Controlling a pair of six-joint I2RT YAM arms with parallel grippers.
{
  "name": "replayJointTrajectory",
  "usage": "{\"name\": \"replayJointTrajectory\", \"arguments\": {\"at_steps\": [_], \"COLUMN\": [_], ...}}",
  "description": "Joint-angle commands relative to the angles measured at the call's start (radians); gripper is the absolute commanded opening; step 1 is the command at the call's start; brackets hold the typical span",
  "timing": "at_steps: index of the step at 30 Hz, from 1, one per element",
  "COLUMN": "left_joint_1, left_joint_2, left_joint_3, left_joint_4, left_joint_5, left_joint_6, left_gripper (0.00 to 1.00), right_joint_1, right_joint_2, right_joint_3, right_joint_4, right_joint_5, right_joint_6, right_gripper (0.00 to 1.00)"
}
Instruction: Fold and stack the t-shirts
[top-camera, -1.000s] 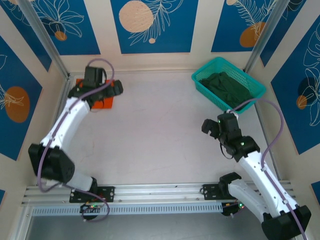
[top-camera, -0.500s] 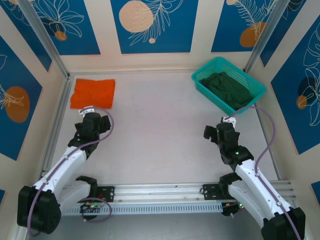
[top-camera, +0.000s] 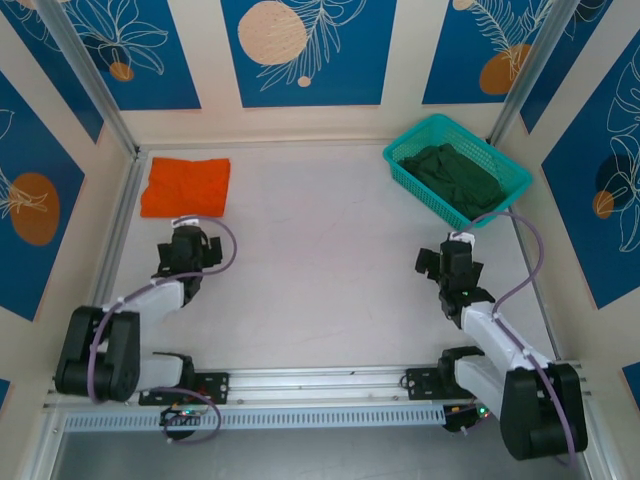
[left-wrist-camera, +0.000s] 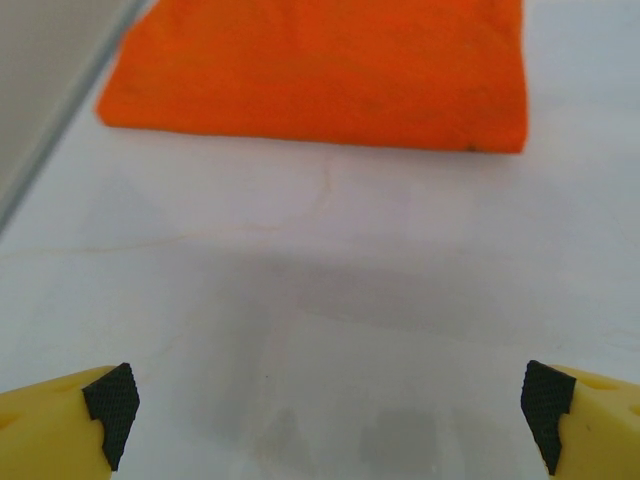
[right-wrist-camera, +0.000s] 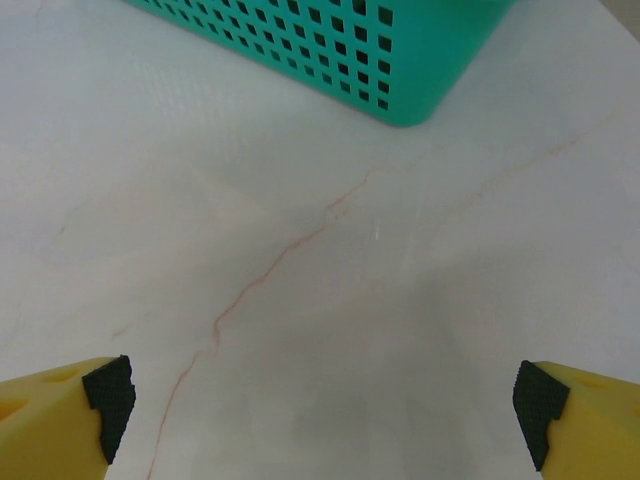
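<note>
A folded bright orange t-shirt (top-camera: 186, 186) lies flat at the table's back left corner, and its near edge crosses the top of the left wrist view (left-wrist-camera: 320, 70). A dark green t-shirt (top-camera: 455, 176) sits bunched inside the teal basket (top-camera: 507, 187). My left gripper (top-camera: 186, 240) rests low near the table, a short way in front of the orange shirt, open and empty (left-wrist-camera: 328, 415). My right gripper (top-camera: 452, 255) is just in front of the basket's near corner, open and empty (right-wrist-camera: 320, 405), over bare tabletop.
The teal mesh basket's near corner (right-wrist-camera: 400, 60) fills the top of the right wrist view. Panel walls close in the back and both sides. A metal rail (top-camera: 320, 382) runs along the near edge between the arm bases.
The left arm has drawn back from over the orange shirt toward its base, leaving the shirt uncovered. The right arm has lowered its gripper closer to the table.
</note>
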Motion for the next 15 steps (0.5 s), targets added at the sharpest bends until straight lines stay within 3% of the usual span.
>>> {"name": "replayJointTrajectory", "arguments": {"at_steps": [1,8,15], "left_joint_1": [0.008,0.018,0.056], "left_joint_2": [0.067,0.175,0.194], "left_joint_3": [0.032,0.103,0.050], "left_joint_4": [0.195,0.215,0.331], "left_joint_5": [0.113,0.196,0.304], "left_joint_6": [0.055,0.155,0.156], "left_gripper": [1.00,1.00,1.00], "right_joint_1": [-0.027,-0.046,-0.100], "right_joint_2": [0.103,0.253,0.361], "right_joint_3": [0.043,0.066,0.106], "right_joint_4": [0.179,0.412,0.539], "right_joint_5": [-0.020,-0.106,-0.239], "right_joint_6": [-0.047,-0.115,-0.142], "right_gripper": [0.99,0.99,0.99]}}
